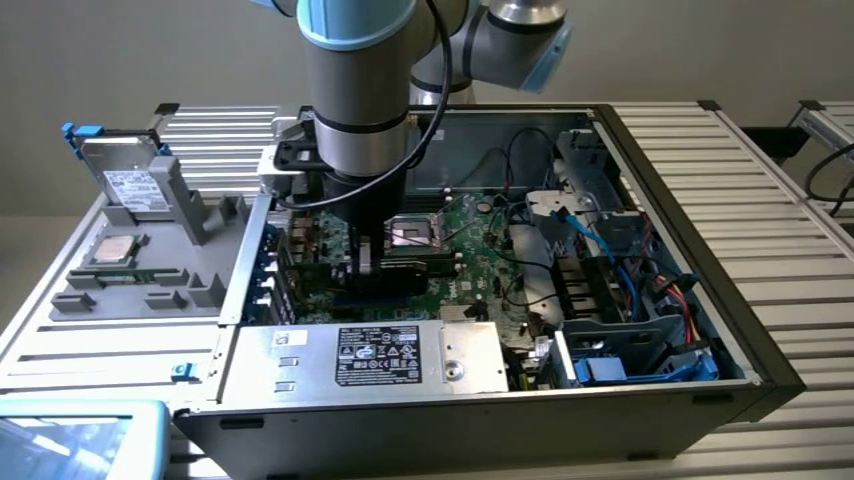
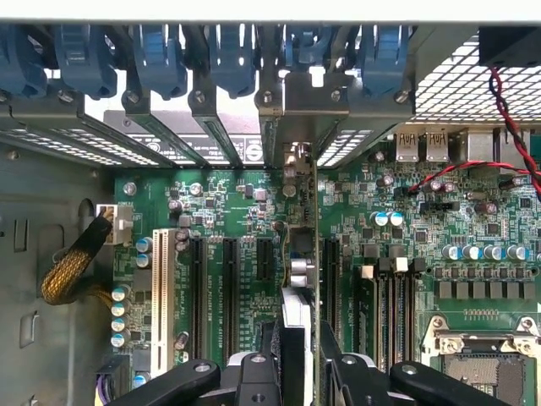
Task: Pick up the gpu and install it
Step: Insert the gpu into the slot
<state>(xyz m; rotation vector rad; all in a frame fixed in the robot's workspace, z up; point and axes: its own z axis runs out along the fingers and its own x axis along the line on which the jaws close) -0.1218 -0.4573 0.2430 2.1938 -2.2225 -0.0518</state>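
I have the gripper (image 2: 297, 376) down inside the open computer case (image 1: 747, 330), and it is pinching the gpu (image 2: 297, 254). The card stands edge-on between the two black fingers (image 2: 254, 376), one on each face. It runs straight out ahead of the fingertips, over the green motherboard (image 2: 228, 211). Its metal end plate (image 2: 296, 127) reaches the row of blue clips (image 2: 161, 59) at the case's rear wall, well ahead of the gripper.

I cannot tell whether its lower edge is seated in a slot. Black slots (image 2: 230, 288) lie just beside the card on one side, with a white slot (image 2: 160, 288) further out. On the other side of the gripper are the memory slots (image 2: 389, 296) and the processor socket (image 2: 482, 355).

In the exterior view the arm (image 1: 358, 90) comes straight down onto the board. The gray parts tray (image 1: 147, 290) sits outside the case, on the exterior view's left.
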